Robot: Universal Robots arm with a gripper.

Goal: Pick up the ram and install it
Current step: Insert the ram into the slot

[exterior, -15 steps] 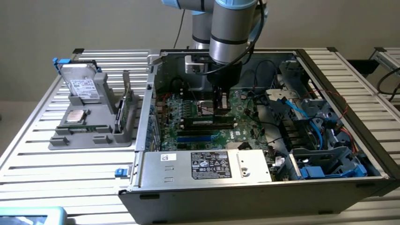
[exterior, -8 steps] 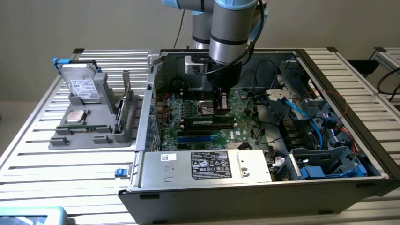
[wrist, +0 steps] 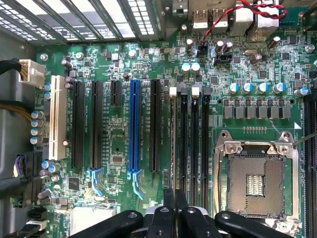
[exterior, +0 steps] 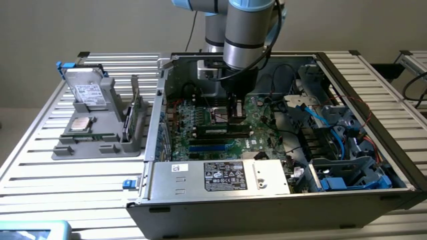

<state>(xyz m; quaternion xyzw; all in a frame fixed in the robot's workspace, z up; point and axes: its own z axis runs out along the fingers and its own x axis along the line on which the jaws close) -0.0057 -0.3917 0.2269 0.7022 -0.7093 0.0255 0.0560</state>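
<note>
My gripper point(exterior: 235, 121) reaches down into the open computer case point(exterior: 152, 150), just over the motherboard point(exterior: 197, 125). In the wrist view its two black fingers point(wrist: 168, 204) are pressed close together, so the gripper point(wrist: 175, 196) is shut on the ram point(wrist: 173, 144). The ram shows edge-on as a thin dark strip lined up with the memory slot that has a white latch point(wrist: 172, 90). In the exterior view the ram point(exterior: 220, 131) is a long dark-green stick lying along the memory slots, right under the fingertips.
An empty processor socket point(wrist: 255, 181) lies beside the memory slots, and a blue slot point(wrist: 133, 129) on their other side. A silver power supply point(exterior: 213, 175) fills the case front, with cables point(exterior: 313, 120) on the exterior view's right. Outside, a grey fixture point(exterior: 100, 145) holds a hard drive point(exterior: 90, 90) and an upright green card point(exterior: 135, 117).
</note>
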